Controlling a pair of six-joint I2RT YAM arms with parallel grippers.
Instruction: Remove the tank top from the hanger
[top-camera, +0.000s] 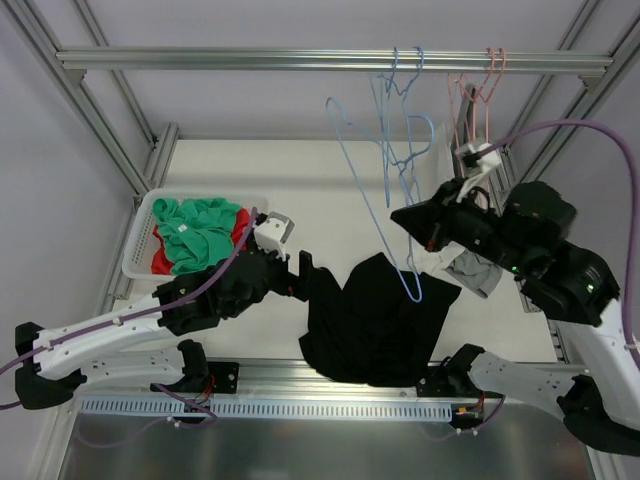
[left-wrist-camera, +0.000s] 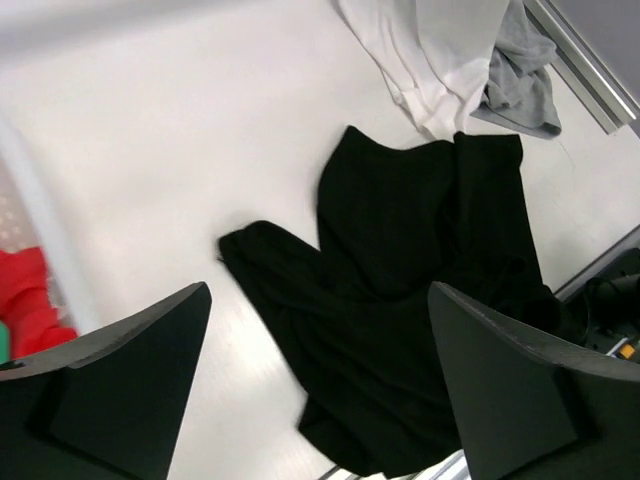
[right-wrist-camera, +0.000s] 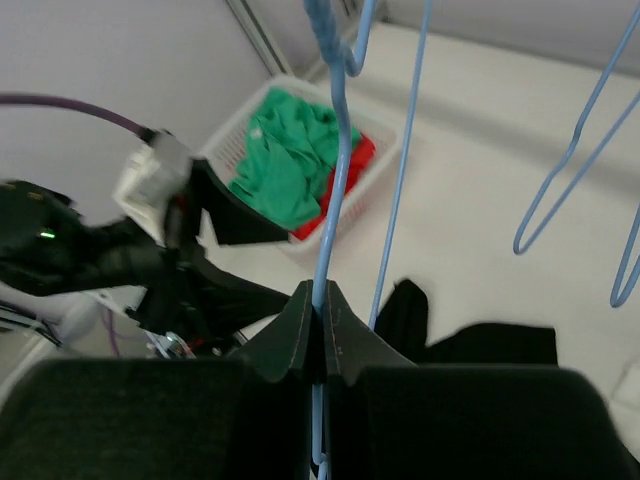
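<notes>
Our right gripper (right-wrist-camera: 322, 300) is clamped on the thin light-blue wire hanger (right-wrist-camera: 335, 190), holding it up with the cloth already off. Below the hanger the black fabric tank top (top-camera: 375, 320) lies crumpled, seemingly free; left of the hanger our left gripper (left-wrist-camera: 318, 310) gapes empty.

Overhead wide; wrist cams close, share tank top (top-camera: 370, 320).

Tank top (top-camera: 375, 320) on table (top-camera: 290, 190); basket (top-camera: 140, 235) to left, hanger (right-wrist-camera: 333, 200) at right.
</notes>
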